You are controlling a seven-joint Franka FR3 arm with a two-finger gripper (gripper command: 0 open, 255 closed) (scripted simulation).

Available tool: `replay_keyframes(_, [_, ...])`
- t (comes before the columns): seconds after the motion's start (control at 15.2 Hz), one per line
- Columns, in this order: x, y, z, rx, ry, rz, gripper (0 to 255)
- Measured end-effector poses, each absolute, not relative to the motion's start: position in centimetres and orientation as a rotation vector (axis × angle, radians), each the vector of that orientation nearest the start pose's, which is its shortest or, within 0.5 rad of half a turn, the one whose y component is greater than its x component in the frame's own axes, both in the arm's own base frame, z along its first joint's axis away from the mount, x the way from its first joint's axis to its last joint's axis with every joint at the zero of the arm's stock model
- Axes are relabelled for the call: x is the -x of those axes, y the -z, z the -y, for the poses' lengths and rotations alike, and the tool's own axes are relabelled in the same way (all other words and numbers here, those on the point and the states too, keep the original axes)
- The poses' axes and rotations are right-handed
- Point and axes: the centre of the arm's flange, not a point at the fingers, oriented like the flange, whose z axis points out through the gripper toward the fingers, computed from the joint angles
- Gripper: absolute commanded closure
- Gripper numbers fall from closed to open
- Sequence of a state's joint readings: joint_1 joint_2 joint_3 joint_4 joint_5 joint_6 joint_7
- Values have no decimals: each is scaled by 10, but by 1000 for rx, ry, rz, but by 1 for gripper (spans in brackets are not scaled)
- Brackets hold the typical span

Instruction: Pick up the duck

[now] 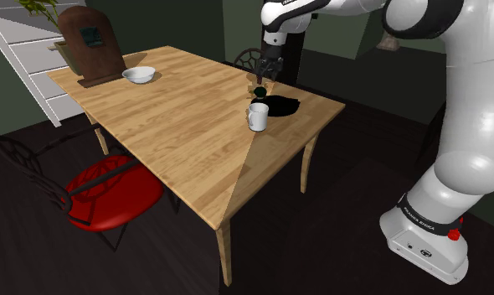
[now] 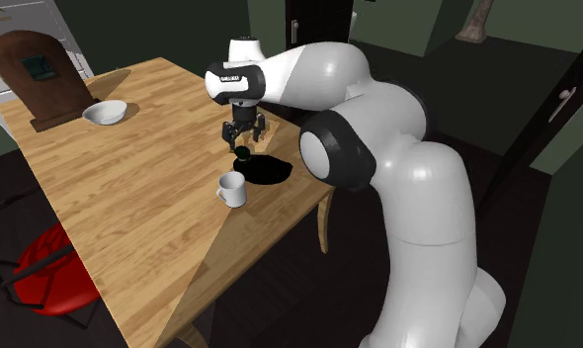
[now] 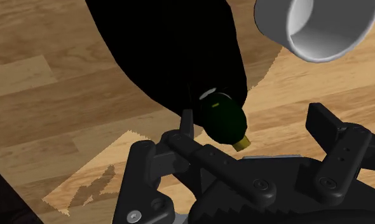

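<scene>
A small dark green duck [image 3: 225, 118] with a yellow beak sits on the wooden table [image 1: 178, 126], near its far right corner in the shoulder view. My black gripper [image 3: 256, 143] hangs straight over it with its fingers apart. The duck lies between them, closer to one finger [image 3: 183, 137] than to the other, and is not clasped. In the shoulder view the gripper [image 1: 265, 77] is just above the duck [image 1: 259, 89]. The second exterior view shows the gripper [image 2: 242, 138] likewise over the duck [image 2: 242, 152].
A white mug [image 1: 257, 116] stands a short way in front of the duck. A white bowl [image 1: 139, 75] and a brown upright board [image 1: 90, 46] are at the table's far left end. A red chair [image 1: 111, 191] stands by the table's left side.
</scene>
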State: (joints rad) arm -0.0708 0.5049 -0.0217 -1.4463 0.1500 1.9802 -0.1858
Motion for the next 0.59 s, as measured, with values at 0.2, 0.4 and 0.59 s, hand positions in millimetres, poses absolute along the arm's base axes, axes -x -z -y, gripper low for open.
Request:
replay_keyframes(0.2, [-726, -381, 61, 3007, 64, 61, 0])
replay_keyframes(0.4, [-730, -365, 60, 3006, 63, 62, 0])
replay_keyframes(0.59, [-732, -350, 61, 3005, 64, 62, 0])
